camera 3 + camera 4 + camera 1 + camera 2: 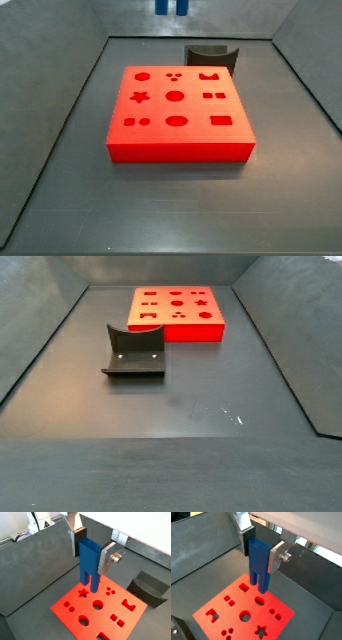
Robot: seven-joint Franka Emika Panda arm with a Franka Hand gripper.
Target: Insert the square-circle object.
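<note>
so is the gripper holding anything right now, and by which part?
Yes. The gripper holds the square-circle object by its blocky top, between the fingers, legs pointing down above the red block.

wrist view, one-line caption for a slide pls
Claw shut on the blue piece, legs down, held above the red block, with the dark curved block beside it.

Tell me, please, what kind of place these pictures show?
Probably a robot test cell for insertion tasks, not a home or shop. A bare dark bin with sloped walls holds only a red block with shaped holes and a dark grey curved block. The gripper holds the blue square-circle object above.
</note>
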